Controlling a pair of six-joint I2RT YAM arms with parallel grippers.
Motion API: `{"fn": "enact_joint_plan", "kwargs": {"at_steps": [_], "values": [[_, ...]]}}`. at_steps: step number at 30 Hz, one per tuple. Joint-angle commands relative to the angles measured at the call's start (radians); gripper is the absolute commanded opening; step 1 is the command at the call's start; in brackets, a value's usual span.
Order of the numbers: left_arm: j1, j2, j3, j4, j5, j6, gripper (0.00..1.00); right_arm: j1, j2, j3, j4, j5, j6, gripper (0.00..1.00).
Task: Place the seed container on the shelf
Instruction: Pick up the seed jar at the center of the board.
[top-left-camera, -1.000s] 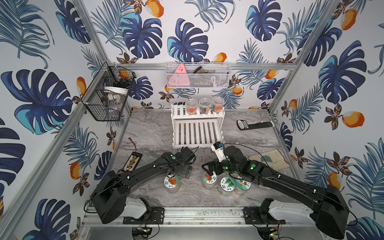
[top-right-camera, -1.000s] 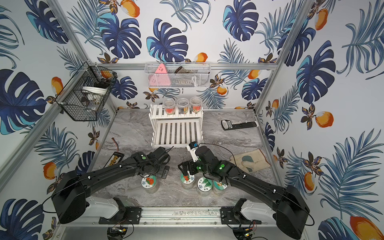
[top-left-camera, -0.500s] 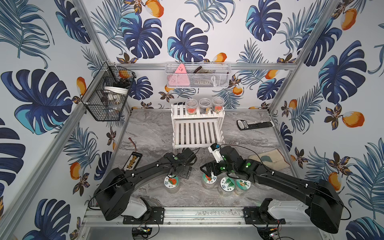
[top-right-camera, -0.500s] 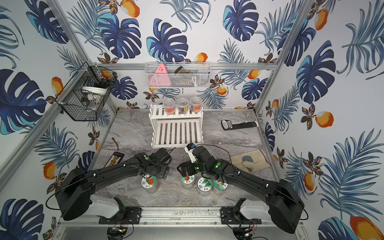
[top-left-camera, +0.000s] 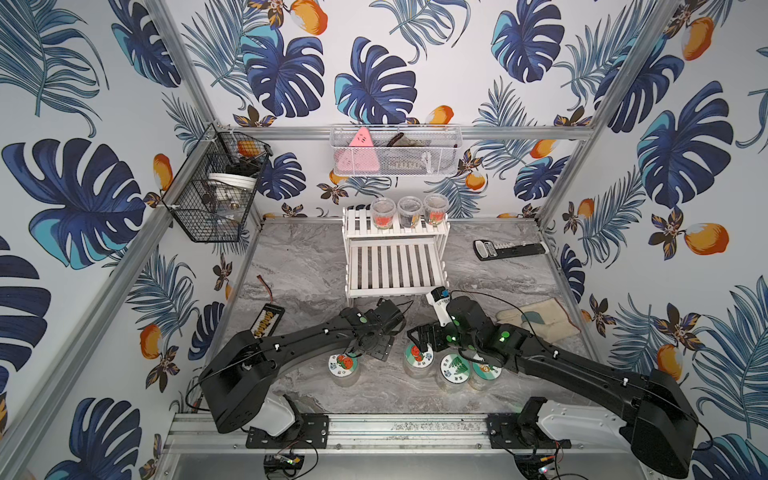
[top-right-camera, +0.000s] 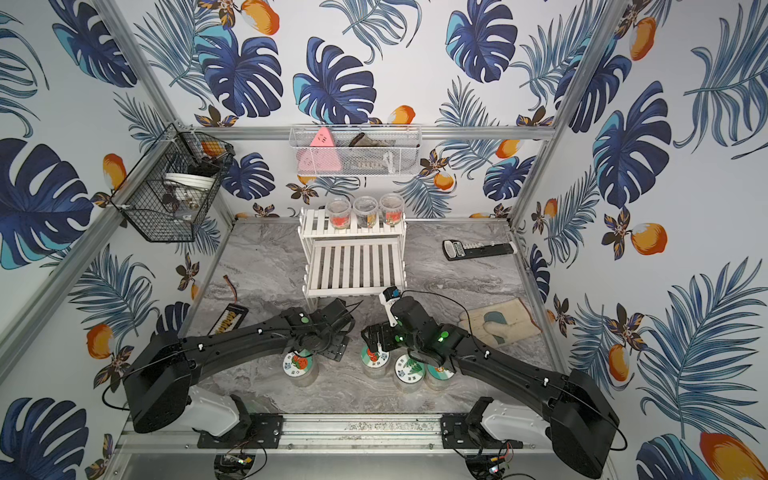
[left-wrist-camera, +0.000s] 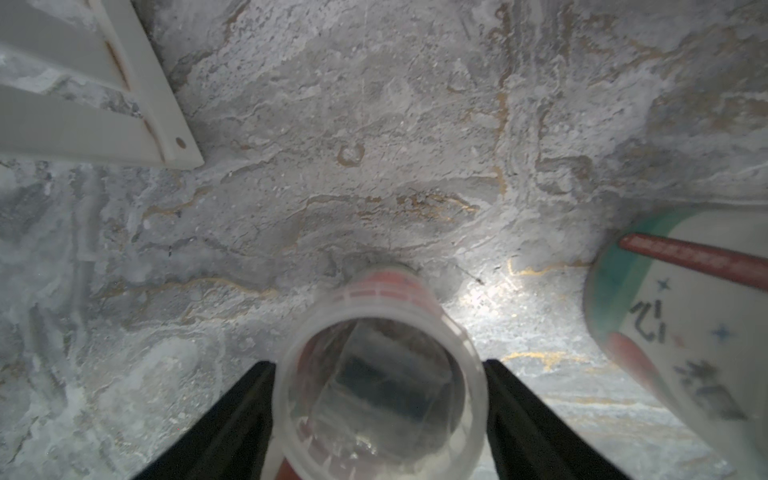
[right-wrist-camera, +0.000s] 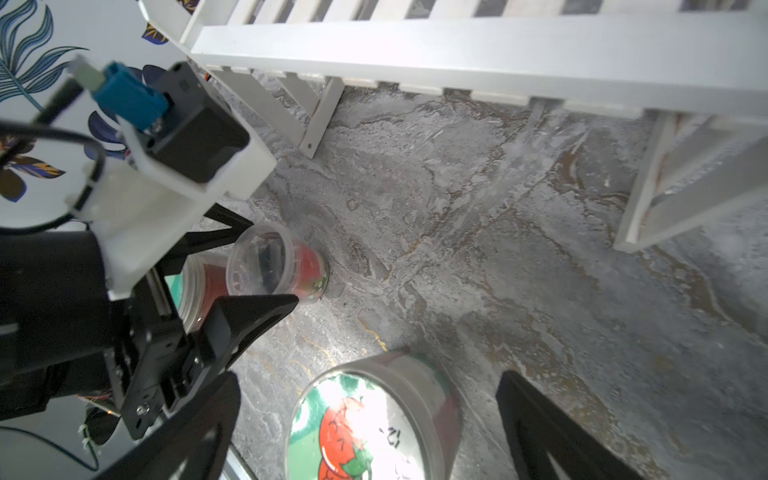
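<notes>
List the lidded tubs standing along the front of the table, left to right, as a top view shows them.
lone red-fruit tub → second red-fruit tub → green-leaf tub → orange-label tub, partly hidden under the right arm

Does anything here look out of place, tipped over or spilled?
Nothing looks spilled, toppled or damaged. The seed container between the fingers of the left gripper looks upright on the table, like the lidded tubs beside it. Only the oven mitt, the black remote-like object and the black tray with yellow pieces lying there seem unrelated.
</notes>
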Motion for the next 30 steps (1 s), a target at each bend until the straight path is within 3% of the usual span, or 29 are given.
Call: {"fn": "enact_joint_plan", "kwargs": {"at_steps": [1,9,14,17,25,30], "values": [[-0.016,0.033,0.024,0.03,-0.021,-0.056,0.82,-0.001,-0.016,-0.01,-0.016,0.073,0.029,1.0],[-0.061,0.111,0.092,-0.016,-0.13,-0.239,0.82,-0.002,-0.031,-0.018,-0.043,0.136,0.051,1.0],[-0.081,0.084,0.097,-0.046,-0.163,-0.262,0.91,-0.002,-0.043,-0.025,-0.045,0.159,0.058,1.0],[-0.082,0.015,0.055,0.004,-0.138,-0.161,0.98,-0.002,-0.047,-0.034,-0.043,0.16,0.06,1.0],[-0.042,-0.113,-0.017,0.095,0.028,0.248,0.99,-0.002,-0.045,-0.04,-0.012,0.087,0.035,1.0],[0.005,-0.12,-0.026,0.165,0.145,0.326,0.98,-0.002,-0.034,-0.024,-0.007,0.041,0.026,1.0]]}}
